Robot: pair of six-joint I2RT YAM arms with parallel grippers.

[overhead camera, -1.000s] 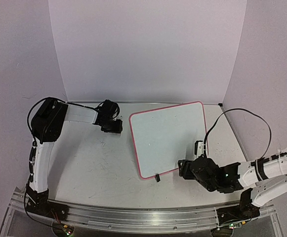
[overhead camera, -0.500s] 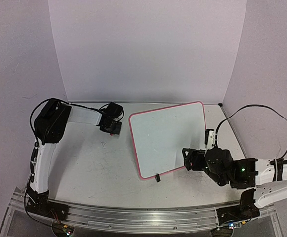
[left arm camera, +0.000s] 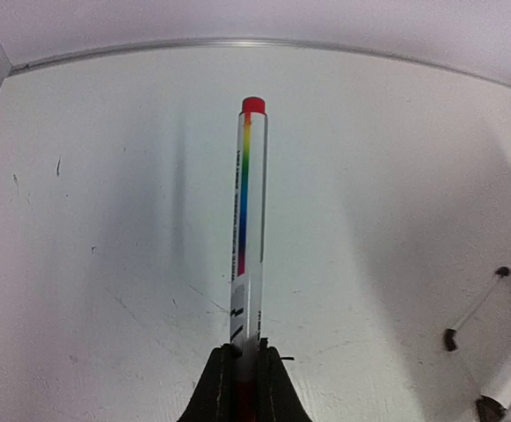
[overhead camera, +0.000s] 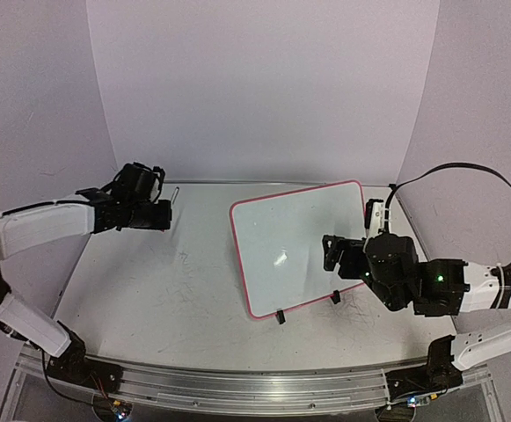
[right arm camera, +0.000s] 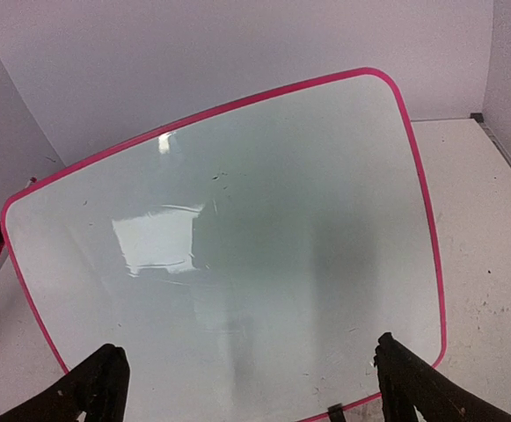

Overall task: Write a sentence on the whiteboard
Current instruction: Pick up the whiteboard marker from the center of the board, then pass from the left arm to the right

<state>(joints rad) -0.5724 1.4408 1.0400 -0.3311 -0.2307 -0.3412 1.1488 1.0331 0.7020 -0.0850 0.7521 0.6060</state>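
Scuffed pale table (overhead camera: 176, 290) with plain lilac walls all round, and we start at the near side. Two little black clip feet (overhead camera: 280, 317) prop the near edge of the whiteboard (overhead camera: 299, 246), so its pink-framed face tilts up, a handy slope for writing.

Just right of that near edge is the right gripper (right arm camera: 248, 345). Its jaws are spread wide and hold nothing. The wrist view shows both fingers (right arm camera: 101, 382) framing the board's near rim without touching it. My read is that it is waiting to take a marker from the left gripper.

The board sits right of centre, skewed so its far-right corner runs toward the back wall. It is glossy and bare, with no sentence on it yet.

Farther back and well to the left, the left gripper (left arm camera: 244, 374) is clamped tight on a marker (left arm camera: 248, 229). It has a white barrel, a rainbow stripe and a red end pointing away from the wrist. It is held at one end and carried clear of the table, well apart from the board. Whether the cap is on, I can't tell.
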